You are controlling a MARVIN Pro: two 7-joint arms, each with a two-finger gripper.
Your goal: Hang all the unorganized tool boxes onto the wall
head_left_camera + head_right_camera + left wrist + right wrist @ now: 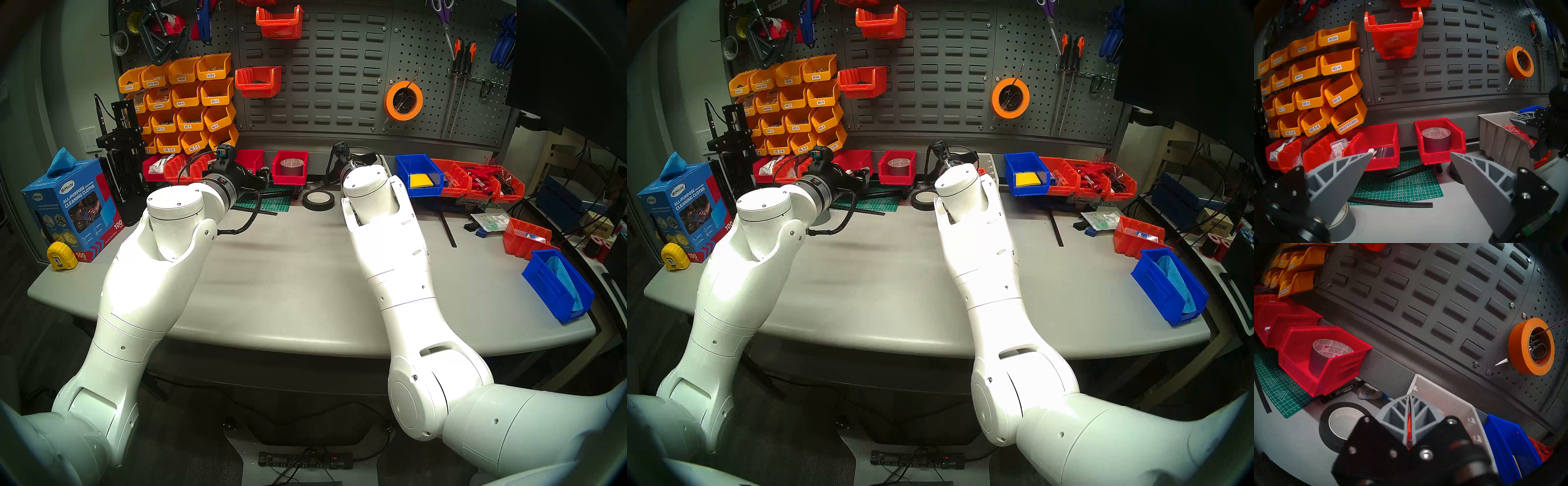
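from the head views, both white arms reach forward over the grey bench toward the wall, a dark grey panel of louvred slots and peg holes. two orange-red bins already hang on it, one high and one lower. along the foot of the wall, on the bench, stand a red tool box with a roll of grey tape inside, a blue tool box with a yellow pad in it, and between them a beige-grey tool box, mostly hidden behind the right arm. another blue bin with a blue cloth sits near the bench's right edge.

in the left wrist view, the left gripper is released, its grey fingers spread wide and holding nothing, level with the red tool box, which stands at the base of the wall on the edge of a green cutting mat. the ribbed beige-grey tool box is at the right, with the right gripper's fingers over its open top.

in the right wrist view, the right gripper is clenched, fingers pressed together on nothing, with something orange-red in the beige-grey tool box showing through the thin gap between them. it sits over the beige-grey tool box, with the blue tool box just beside. a black tape roll lies on the bench nearby.
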